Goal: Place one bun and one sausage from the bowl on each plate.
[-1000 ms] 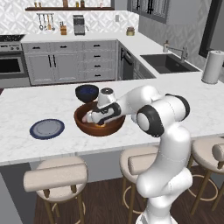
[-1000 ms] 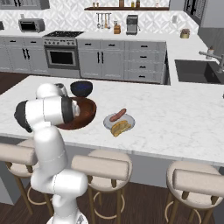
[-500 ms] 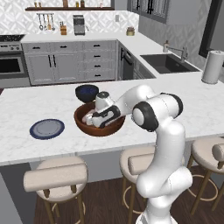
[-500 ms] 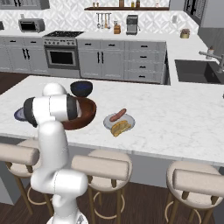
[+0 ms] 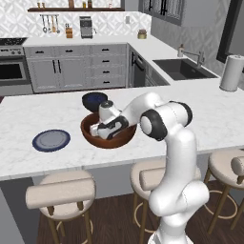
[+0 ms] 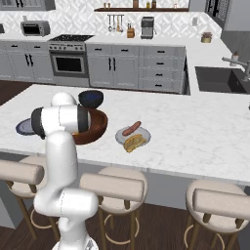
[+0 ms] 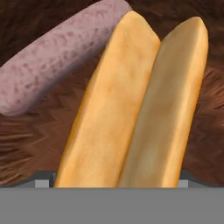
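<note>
Gripper (image 5: 98,129) low inside bowl (image 5: 90,137) over bun (image 7: 131,105) beside sausage (image 7: 52,57); jaw opening can't tell; blue-rimmed plate (image 5: 51,140) unfilled near counter's left edge.

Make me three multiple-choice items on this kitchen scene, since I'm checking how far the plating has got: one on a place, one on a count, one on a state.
1. Where is the gripper?
A. Down inside the wooden bowl
B. Over the sink
C. Above the blue-rimmed plate

2. How many plates already carry a bun and a sausage?
A. None
B. One
C. Two

3. What state is the blue-rimmed plate in?
A. Bare
B. Holding a bun
C. Stacked on the other plate

Answers:
1 A: the left base view shows the hand lowered into the wooden bowl, and the hand view sits close over a bun and a sausage on its wood.
2 B: the pale plate holds a bun and a sausage.
3 A: the blue-rimmed plate has nothing on it.
</note>
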Robot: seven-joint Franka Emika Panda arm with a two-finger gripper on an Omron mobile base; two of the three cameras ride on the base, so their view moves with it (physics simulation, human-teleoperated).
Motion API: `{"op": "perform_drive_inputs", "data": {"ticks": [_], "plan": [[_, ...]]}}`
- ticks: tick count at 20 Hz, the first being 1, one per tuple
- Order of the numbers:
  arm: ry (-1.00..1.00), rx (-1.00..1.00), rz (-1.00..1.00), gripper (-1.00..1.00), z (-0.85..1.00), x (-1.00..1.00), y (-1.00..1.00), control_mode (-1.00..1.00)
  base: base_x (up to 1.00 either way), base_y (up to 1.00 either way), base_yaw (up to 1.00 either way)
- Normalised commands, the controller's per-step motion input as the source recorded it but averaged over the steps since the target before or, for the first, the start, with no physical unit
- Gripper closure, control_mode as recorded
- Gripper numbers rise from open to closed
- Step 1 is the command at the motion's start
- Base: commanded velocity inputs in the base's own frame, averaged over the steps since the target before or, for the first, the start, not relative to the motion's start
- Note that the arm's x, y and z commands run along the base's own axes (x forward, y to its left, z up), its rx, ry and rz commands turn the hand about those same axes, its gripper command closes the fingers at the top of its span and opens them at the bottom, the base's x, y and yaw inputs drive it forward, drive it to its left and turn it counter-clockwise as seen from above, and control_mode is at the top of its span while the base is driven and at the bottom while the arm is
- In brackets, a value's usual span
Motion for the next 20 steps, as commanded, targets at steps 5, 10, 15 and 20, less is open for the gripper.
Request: {"op": "perform_drive_inputs", "data": {"ticks": [5,10,15,20], "plan": [[0.0,0.01,-0.03,1.0,0.72,-0.61,0.0,-1.0,0.0,0.0,0.0],[-0.03,0.01,-0.02,1.0,0.96,-0.96,-0.06,-1.0,0.0,0.0,0.0],[-0.06,0.0,0.02,1.0,0.19,-1.0,0.13,-1.0,0.0,0.0,0.0],[-0.11,0.0,0.06,1.0,0.0,-0.66,0.07,1.0,0.0,0.2,0.0]]}}
